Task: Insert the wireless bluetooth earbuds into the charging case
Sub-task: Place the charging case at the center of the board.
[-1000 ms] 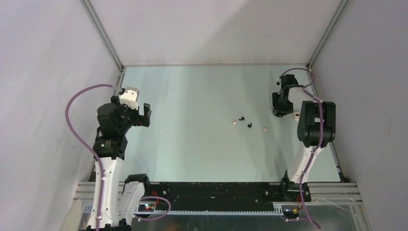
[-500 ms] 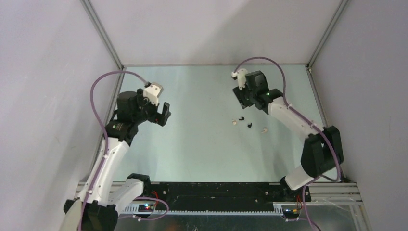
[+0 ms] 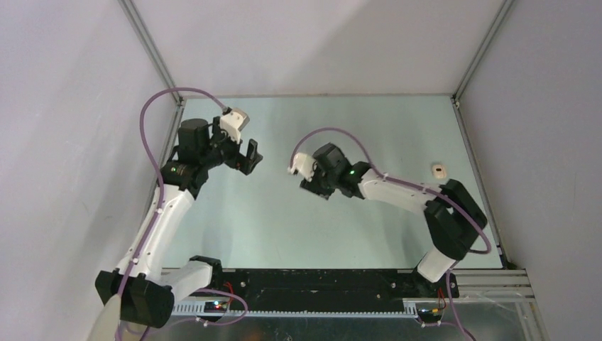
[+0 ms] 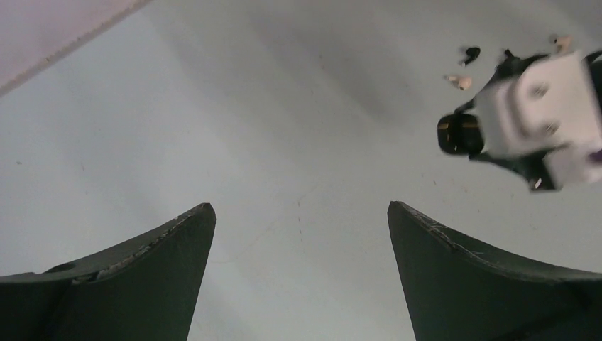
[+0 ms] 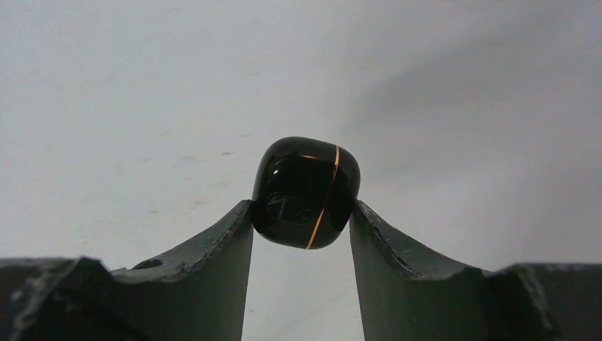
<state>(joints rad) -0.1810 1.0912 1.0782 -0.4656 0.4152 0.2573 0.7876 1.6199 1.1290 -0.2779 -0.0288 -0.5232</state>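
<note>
My right gripper (image 5: pixel 300 204) is shut on a glossy black charging case (image 5: pixel 305 192) with a thin gold line, and the case is closed. In the top view this gripper (image 3: pixel 314 186) hangs over the middle of the table. In the left wrist view the case (image 4: pixel 460 133) shows at its tip. Beyond it lie a black earbud (image 4: pixel 468 53) and two off-white earbuds (image 4: pixel 458 82) (image 4: pixel 563 42). In the top view my right arm hides the earbuds. My left gripper (image 4: pixel 299 205) is open and empty, and in the top view (image 3: pixel 248 158) it is left of the right gripper.
A small white case-like object (image 3: pixel 440 170) with a dark mark lies near the right edge of the table. Grey walls and metal frame rails (image 3: pixel 152 57) enclose the pale green table (image 3: pixel 270 227) on three sides.
My right arm has swung from the far right, past the back, to the table's middle with the black case. My left arm has reached to the right.
</note>
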